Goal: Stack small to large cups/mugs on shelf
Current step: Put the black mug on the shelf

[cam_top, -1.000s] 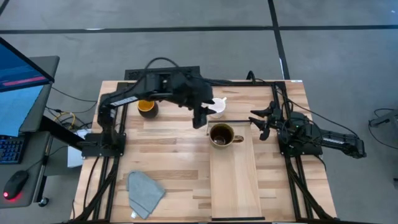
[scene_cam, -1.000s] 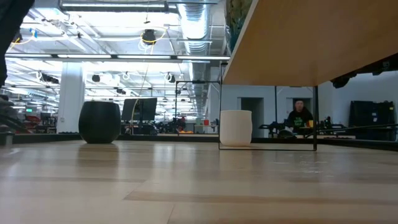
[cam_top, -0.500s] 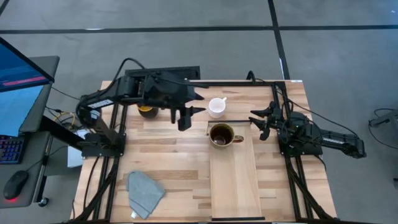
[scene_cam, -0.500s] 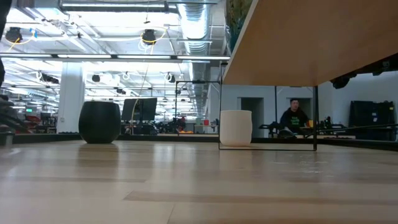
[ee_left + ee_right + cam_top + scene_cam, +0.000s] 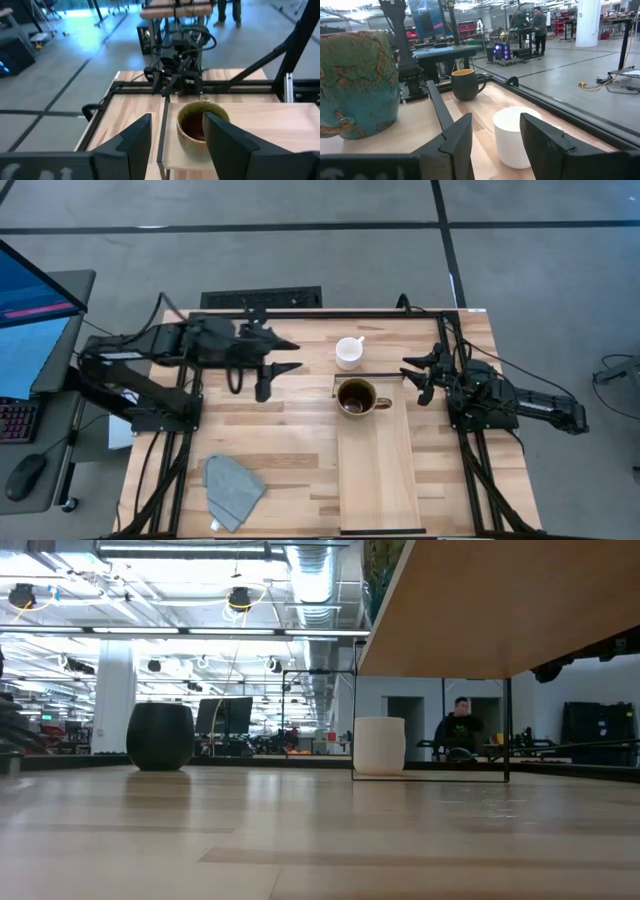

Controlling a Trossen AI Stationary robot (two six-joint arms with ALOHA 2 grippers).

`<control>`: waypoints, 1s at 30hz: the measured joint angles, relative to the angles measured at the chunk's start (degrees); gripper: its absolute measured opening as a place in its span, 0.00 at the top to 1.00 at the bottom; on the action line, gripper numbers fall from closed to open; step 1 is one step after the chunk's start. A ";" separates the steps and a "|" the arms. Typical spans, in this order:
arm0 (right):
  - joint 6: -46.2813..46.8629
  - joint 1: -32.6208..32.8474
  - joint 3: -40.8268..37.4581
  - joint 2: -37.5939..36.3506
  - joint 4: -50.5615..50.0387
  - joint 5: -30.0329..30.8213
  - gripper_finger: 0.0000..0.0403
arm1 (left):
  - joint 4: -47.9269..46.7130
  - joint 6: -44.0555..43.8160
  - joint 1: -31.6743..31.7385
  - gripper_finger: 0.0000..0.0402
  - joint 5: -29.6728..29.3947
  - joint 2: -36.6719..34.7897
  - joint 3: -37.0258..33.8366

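hovering over the left half of the table, the left gripper (image 5: 272, 377) has its fingers spread and carries nothing. the brown mug (image 5: 356, 398) sits on the far end of the shelf (image 5: 377, 475), the white mug (image 5: 349, 352) just beyond it on the tabletop, the yellow-lined mug (image 5: 466, 84) farther left. the right gripper (image 5: 418, 376) waits beside the shelf, fingers apart.
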 joint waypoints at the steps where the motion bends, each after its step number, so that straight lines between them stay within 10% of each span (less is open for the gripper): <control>1: 0.00 0.00 -0.01 0.00 0.00 0.00 0.53 | 1.98 -0.04 -0.02 0.58 0.02 -1.78 -3.30; 17: 0.07 0.00 0.00 0.00 0.00 -0.02 0.53 | 36.80 2.10 0.04 0.58 3.43 -20.91 -44.63; 30: 1.08 0.00 -0.15 -0.01 0.84 -0.02 0.53 | 52.54 6.14 1.37 0.58 -0.54 -21.51 -61.73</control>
